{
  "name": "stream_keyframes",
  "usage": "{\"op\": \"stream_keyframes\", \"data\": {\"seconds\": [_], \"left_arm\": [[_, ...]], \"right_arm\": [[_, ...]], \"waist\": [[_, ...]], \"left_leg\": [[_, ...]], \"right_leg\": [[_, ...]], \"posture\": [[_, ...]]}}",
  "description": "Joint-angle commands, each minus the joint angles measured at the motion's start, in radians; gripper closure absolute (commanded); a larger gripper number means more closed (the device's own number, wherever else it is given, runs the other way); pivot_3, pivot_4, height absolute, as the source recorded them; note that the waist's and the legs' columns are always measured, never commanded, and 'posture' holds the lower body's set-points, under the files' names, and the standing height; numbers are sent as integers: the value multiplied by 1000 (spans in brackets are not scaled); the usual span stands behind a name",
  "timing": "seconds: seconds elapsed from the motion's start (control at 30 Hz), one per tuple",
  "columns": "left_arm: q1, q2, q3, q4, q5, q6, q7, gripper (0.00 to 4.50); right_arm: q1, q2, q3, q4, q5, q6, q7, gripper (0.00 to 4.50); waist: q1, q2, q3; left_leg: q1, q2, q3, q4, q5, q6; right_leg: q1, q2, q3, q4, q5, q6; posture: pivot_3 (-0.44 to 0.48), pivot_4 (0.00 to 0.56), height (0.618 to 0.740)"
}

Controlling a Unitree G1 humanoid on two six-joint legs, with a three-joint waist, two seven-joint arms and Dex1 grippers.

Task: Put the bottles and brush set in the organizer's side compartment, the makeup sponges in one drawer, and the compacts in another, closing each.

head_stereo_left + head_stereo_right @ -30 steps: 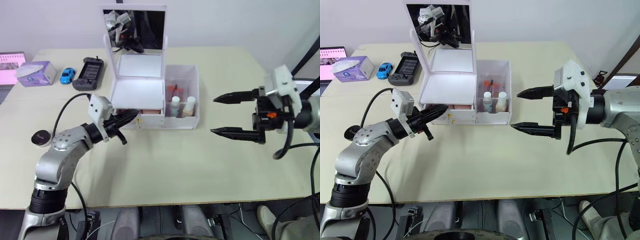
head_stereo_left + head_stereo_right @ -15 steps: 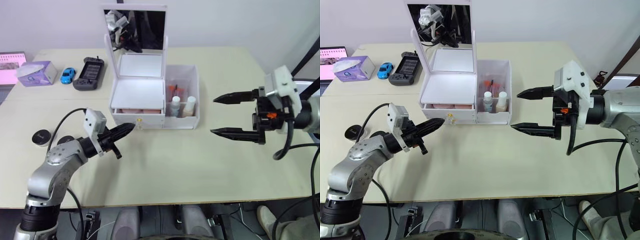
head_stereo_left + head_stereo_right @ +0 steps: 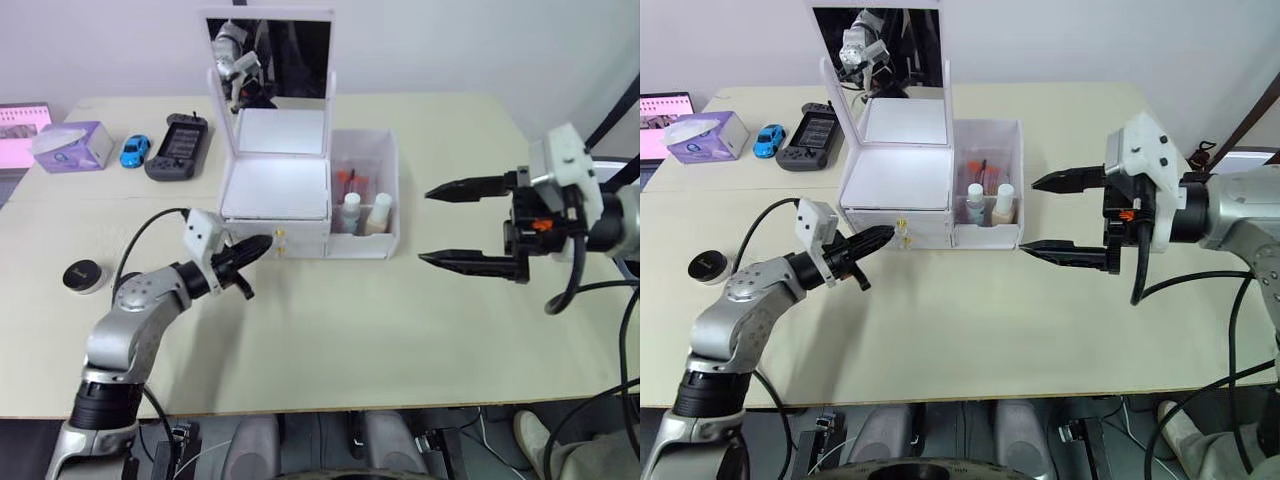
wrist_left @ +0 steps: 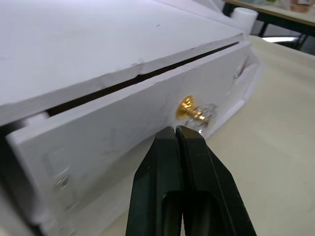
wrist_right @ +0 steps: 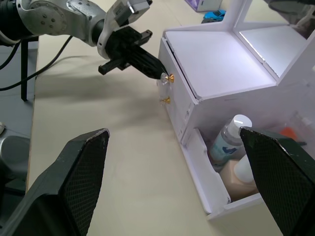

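Organizer [image 3: 300, 190] drawer nearly closed, left gripper [image 4: 175, 132] seemingly touching

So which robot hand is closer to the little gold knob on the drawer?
The left. Its end effector sits right at the gold knob, fingers shut. The right end effector hangs open past the organizer's other side.

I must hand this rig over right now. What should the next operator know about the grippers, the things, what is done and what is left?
Left gripper: shut, tips at the upper drawer's gold knob; a thin gap shows above the drawer front.
Right gripper: open, empty, hovering to the right of the organizer.
Done: bottles and brush set are in the side compartment.
Sponges: not visible; the drawer contents are hidden.
Left: one compact lies on the table, left of the left arm. Finish closing the drawer, then put away the compacts.
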Motion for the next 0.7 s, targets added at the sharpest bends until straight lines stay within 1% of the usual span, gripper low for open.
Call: {"op": "stream_keyframes", "data": {"seconds": [0.03,0.4,0.6,0.7], "left_arm": [[-23,-2,1,-17,20,-36,3,4415],[-39,5,29,8,42,-51,14,4415],[-61,-24,3,-1,44,-38,30,4415],[-74,-30,15,-5,42,-24,43,4415]], "right_arm": [[-33,-17,-12,-8,16,6,-7,0],[-47,-17,-9,-10,14,22,-15,0],[-52,-13,-3,-8,12,22,-18,0],[-53,-13,-3,-9,14,23,-22,0]], "waist": [[1,0,0],[2,0,0],[5,0,0],[15,0,0]], "left_leg": [[0,0,0,0,0,0],[0,0,0,0,0,0],[0,0,0,1,0,0],[0,0,0,1,0,0]], "right_leg": [[0,0,0,0,0,0],[0,0,0,1,0,0],[0,0,0,1,0,0],[0,0,0,1,0,0]], "posture": [[0,150,740],[0,150,740],[0,150,740],[0,150,740]]}}
